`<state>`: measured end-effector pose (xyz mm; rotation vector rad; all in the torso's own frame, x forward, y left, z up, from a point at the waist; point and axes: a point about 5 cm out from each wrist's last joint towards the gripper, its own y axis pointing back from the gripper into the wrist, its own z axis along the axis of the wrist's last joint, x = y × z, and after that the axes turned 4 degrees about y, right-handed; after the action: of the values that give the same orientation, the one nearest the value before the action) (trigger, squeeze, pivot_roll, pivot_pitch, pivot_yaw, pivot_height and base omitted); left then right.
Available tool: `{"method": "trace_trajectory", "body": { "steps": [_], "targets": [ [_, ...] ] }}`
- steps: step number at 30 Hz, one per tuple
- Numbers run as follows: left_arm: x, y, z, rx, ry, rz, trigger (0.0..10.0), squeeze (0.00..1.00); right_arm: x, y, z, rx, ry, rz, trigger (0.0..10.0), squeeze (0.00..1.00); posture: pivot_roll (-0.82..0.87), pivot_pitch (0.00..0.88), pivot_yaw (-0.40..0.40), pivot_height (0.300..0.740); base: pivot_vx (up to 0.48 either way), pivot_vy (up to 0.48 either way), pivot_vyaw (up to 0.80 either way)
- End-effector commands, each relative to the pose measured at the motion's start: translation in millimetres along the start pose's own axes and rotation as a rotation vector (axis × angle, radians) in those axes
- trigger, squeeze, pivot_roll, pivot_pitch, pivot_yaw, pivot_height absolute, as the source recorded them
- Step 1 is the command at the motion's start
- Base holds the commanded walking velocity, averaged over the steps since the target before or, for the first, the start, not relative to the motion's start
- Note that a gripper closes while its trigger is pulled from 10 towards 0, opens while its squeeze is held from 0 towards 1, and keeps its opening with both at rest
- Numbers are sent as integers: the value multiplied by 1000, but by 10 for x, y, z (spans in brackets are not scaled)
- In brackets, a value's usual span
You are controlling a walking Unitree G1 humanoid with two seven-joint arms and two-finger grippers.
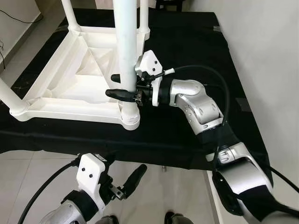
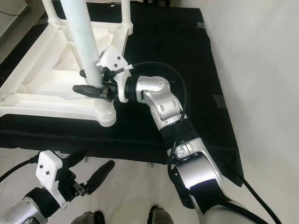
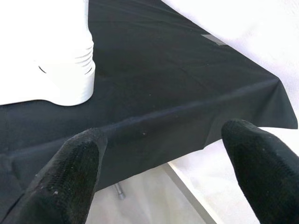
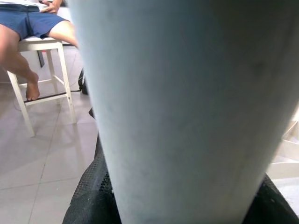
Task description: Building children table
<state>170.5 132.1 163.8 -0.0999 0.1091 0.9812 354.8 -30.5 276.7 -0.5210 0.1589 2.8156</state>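
A white plastic children's table (image 1: 70,86) lies upside down on a black cloth, its legs pointing up. The nearest white leg (image 1: 126,51) stands upright in the threaded corner socket (image 1: 130,116). My right gripper (image 1: 119,86) is shut around this leg just above the socket; the leg (image 4: 187,116) looms close in the right wrist view. My left gripper (image 1: 126,179) is open in front of the cloth's front edge, over the tiled floor, holding nothing. Its fingertips (image 3: 65,172) frame the cloth and the floor.
The black cloth (image 1: 187,135) covers a low platform; its front edge hangs over the white tiled floor (image 1: 154,196). A white wall (image 1: 266,56) runs along the right. A person sits on a white stool (image 4: 32,51) in the right wrist view. My feet (image 1: 175,218) show at the bottom.
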Motion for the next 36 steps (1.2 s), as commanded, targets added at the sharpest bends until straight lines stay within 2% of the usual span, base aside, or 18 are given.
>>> {"method": "trace_trajectory", "body": {
  "steps": [1,7,10,13,20,31,32,33,34,36],
  "targets": [
    [10,22,-48,26,10,6,10000,0,61,-8,-346,130,-122,-10,10000,0,16,245,-28,740,0,0,0],
    [9,22,-48,26,10,6,10000,0,20,-45,-291,94,-143,-50,10000,0,17,245,-29,740,0,0,0],
    [11,20,-45,25,10,6,10000,0,-59,-68,-246,66,-133,-131,10000,0,18,247,-29,740,0,0,0],
    [11,20,-44,25,10,7,10000,0,-80,-73,-248,68,-138,-148,10000,0,18,248,-29,740,0,0,0],
    [9,21,-44,25,10,7,10000,0,-88,-72,-289,85,-154,-168,10000,0,18,248,-30,740,0,0,0],
    [9,27,-51,26,10,7,10000,0,-118,6,-456,129,-210,-285,10000,0,16,238,-30,740,0,0,0],
    [9,29,-53,27,10,7,10000,0,-124,47,-526,151,-226,-352,10000,0,17,237,-32,740,0,0,0],
    [9,29,-53,27,10,7,10000,0,-124,47,-526,151,-226,-352,10000,0,17,237,-32,740,0,0,0],
    [9,31,-57,27,10,7,10000,0,-146,108,-599,163,-256,-501,10000,0,17,235,-34,740,0,0,0],
    [9,31,-57,27,10,7,10000,0,-146,108,-599,163,-256,-501,10000,0,17,235,-34,740,0,0,0]
  ]
}}
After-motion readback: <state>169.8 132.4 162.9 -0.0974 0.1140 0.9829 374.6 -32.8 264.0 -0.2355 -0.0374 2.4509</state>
